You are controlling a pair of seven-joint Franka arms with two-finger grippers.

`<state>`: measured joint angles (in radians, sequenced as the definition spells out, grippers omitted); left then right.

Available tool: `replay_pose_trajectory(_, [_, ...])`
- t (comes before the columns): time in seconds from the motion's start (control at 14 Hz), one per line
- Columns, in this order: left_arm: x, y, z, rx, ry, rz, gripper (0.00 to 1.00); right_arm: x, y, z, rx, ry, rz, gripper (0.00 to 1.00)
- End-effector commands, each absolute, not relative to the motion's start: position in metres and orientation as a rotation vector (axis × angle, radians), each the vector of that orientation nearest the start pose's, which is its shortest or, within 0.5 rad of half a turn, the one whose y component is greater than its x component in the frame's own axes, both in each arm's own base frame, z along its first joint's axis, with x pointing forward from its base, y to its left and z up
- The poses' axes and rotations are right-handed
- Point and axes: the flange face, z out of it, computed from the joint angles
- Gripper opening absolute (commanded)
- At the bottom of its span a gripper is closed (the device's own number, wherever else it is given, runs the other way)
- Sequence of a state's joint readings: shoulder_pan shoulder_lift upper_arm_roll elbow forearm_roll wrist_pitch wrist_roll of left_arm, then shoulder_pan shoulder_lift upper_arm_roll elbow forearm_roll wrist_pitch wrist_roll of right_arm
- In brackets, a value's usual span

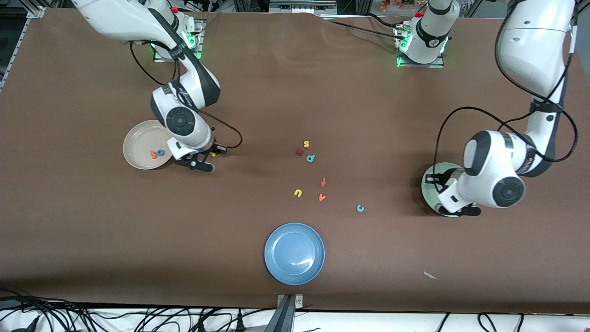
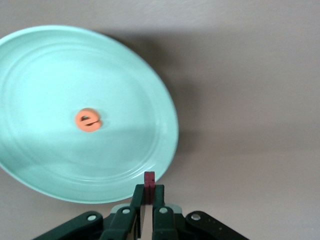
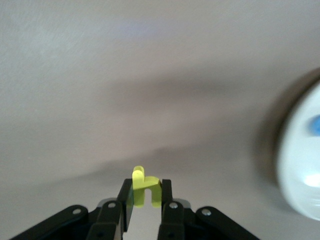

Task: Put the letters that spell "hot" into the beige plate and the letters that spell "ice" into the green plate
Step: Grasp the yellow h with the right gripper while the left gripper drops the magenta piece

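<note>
The right gripper [image 3: 146, 194] hangs over bare table just beside the beige plate [image 1: 136, 146], its fingers pinched on the yellow h [image 3: 144, 190] – the letter stands between the pads with its stem poking up. In that plate lie the blue o [image 1: 160, 152] and the orange t [image 1: 153, 155], touching each other near the rim toward the gripper.

The left gripper [image 2: 148, 192] is over the edge of the green plate [image 2: 45, 165], fingers clamped tight on the dark red i [image 2: 149, 179], which sticks up from between them. The orange e [image 2: 88, 120] lies flat near the middle of that plate.

The teal c [image 1: 360, 208] rests on the table between the blue plate [image 1: 294, 253] and the green one – apart from both. Near the table's middle sit a yellow s [image 1: 306, 144], a teal p [image 1: 310, 158], a yellow u [image 1: 298, 192] and an orange v [image 1: 322, 197]
</note>
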<state>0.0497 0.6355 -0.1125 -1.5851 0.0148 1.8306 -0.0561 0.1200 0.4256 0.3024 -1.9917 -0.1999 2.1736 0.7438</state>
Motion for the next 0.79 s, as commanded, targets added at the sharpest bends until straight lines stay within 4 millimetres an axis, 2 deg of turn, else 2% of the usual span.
replay_pose_trajectory(0.0, [0.646,-0.025,0.23,-3.115,0.115,0.659,0.06,0.563,0.186,0.261,-3.305,0.192,0.36,0.16])
replay_pose_trajectory(0.14, [0.645,-0.021,0.221,-3.085,0.19,0.669,0.06,0.568,0.148,0.263,-3.311,0.049,0.431,0.16])
replay_pose_trajectory(0.21, [0.645,-0.018,0.22,-3.064,0.205,0.666,0.21,0.569,0.129,0.264,-3.312,0.005,0.468,0.16])
replay_pose_trajectory(0.29, [0.646,-0.014,0.219,-3.035,0.236,0.66,0.59,0.569,0.113,0.261,-3.308,-0.036,0.495,0.16])
replay_pose_trajectory(0.43, [0.648,-0.014,0.22,-3.015,0.313,0.648,1.0,0.565,0.089,0.251,-3.298,-0.102,0.537,0.17])
replay_pose_trajectory(0.57, [0.654,-0.02,0.231,-3.024,0.306,0.611,1.0,0.559,0.067,0.24,-3.268,-0.17,0.594,0.17])
replay_pose_trajectory(0.72, [0.66,-0.033,0.239,-3.034,0.293,0.578,1.0,0.556,0.047,0.228,-3.208,-0.201,0.568,0.17])
